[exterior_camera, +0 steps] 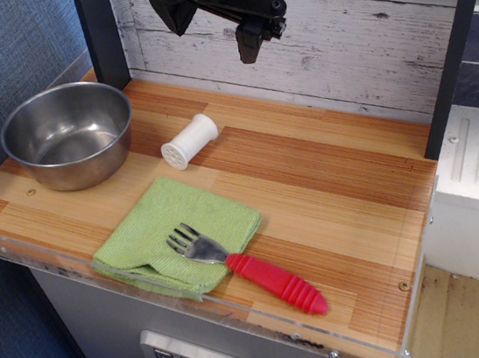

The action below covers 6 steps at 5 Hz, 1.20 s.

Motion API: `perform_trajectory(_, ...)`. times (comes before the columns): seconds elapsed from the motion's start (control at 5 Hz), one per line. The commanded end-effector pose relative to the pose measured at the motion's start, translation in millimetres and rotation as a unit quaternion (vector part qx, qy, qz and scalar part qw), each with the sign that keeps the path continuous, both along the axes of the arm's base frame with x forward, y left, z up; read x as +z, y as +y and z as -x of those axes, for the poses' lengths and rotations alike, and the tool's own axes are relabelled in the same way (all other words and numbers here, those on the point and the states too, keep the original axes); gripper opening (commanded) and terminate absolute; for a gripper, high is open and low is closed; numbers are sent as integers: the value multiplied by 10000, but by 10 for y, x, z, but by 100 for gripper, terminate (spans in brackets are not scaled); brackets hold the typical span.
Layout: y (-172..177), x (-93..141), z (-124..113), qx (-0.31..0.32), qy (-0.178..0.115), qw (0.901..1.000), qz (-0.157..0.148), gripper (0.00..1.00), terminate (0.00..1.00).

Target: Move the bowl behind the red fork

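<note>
The shiny steel bowl (68,134) stands upright and empty at the back left of the wooden counter. The red fork (250,268) lies near the front edge, its silver head on a green cloth and its red handle pointing right. My gripper (254,43) hangs high near the back wall, well above the counter, to the right of the bowl and far from both. Its black fingers point down and hold nothing; they stand wide apart.
A small white ribbed shaker (189,140) lies on its side just right of the bowl. A folded green cloth (176,235) lies at the front under the fork head. The counter (327,176) has a clear plastic front lip. A dark post stands behind the bowl.
</note>
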State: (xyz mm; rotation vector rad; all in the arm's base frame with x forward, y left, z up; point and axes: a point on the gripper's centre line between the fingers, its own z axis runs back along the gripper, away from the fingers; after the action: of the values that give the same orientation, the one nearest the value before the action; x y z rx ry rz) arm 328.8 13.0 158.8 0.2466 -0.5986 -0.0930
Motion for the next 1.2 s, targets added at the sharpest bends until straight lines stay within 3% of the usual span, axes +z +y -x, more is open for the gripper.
perform_trajectory(0.0, 0, 0, 0, 0, 0, 10000, 0, 100, 0)
perform_trajectory(0.6, 388, -26, 406, 130, 266, 9974, -655, 100, 0)
perform_trajectory(1.0, 670, -167, 500, -519, 836, 9893, -1077, 100, 0)
